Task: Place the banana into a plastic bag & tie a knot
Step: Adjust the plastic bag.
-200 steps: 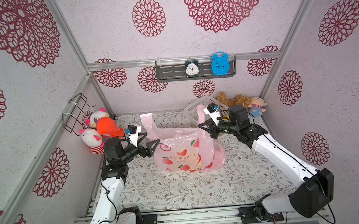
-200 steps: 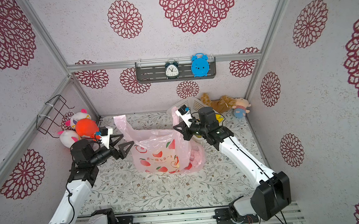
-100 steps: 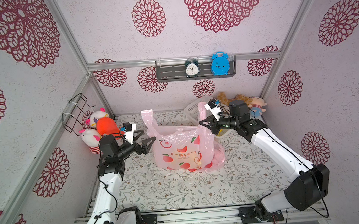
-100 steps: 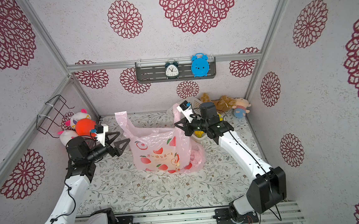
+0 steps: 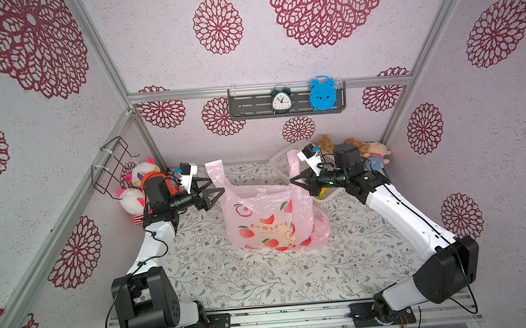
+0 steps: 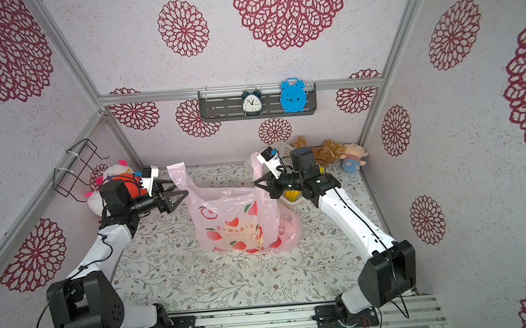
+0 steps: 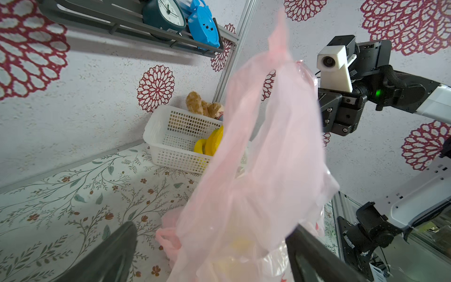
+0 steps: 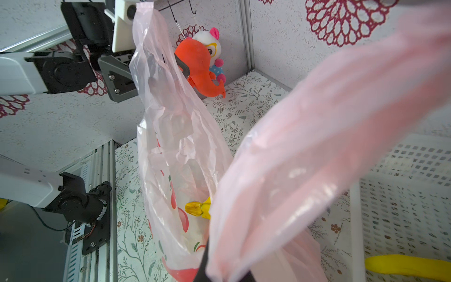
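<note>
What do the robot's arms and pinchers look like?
The left arm and right arm are smooth white tubes with chunky black joints and thin black cables. The left gripper and right gripper have black triangle-shaped fingers, each with a white camera box on top. A tiny green light glows on the right wrist.

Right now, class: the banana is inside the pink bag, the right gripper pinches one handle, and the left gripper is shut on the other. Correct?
One error: the left gripper is open, jaws wide around the other handle, as the left wrist view shows. The rest stands: banana in pink bag, right gripper pinching one handle.
</note>
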`<state>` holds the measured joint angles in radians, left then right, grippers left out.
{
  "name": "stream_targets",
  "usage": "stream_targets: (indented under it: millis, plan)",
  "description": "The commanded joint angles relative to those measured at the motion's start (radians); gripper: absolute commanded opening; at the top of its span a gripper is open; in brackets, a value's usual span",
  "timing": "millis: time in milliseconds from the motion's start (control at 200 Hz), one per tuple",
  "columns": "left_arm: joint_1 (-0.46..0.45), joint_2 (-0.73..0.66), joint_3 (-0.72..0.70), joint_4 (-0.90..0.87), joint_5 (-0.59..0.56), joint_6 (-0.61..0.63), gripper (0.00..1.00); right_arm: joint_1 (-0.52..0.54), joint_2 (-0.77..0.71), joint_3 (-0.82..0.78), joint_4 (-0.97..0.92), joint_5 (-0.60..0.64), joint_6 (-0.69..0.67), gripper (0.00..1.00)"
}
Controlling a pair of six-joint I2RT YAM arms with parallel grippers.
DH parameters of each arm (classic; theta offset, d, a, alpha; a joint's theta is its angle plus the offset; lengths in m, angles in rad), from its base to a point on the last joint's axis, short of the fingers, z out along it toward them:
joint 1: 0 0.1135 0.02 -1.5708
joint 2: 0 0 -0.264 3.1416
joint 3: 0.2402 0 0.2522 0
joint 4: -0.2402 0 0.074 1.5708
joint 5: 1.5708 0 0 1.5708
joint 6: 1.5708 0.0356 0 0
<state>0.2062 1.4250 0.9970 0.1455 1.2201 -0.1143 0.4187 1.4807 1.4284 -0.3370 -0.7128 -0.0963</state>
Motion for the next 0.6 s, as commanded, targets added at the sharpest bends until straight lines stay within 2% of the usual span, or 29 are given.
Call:
stream_targets:
  millis: [0,215,435,545,595]
  plan:
    - [-0.016,0.030,0.035,0.071,0.073,-0.024,0.97,-0.004,0.006,0.041,0.001,-0.037,-0.012,0.00]
    - [-0.063,0.045,0.039,0.057,0.104,-0.008,0.97,-0.004,0.026,0.054,0.007,-0.057,-0.001,0.00]
    - [-0.091,-0.028,-0.024,0.058,0.086,-0.006,0.98,-0.004,0.036,0.058,0.012,-0.059,0.004,0.00]
    - [-0.101,-0.021,-0.032,0.056,0.053,-0.011,1.00,-0.004,0.041,0.060,0.019,-0.061,0.012,0.00]
    - [-0.106,-0.010,-0.028,0.054,0.050,-0.022,0.97,-0.004,0.043,0.060,0.020,-0.057,0.015,0.00]
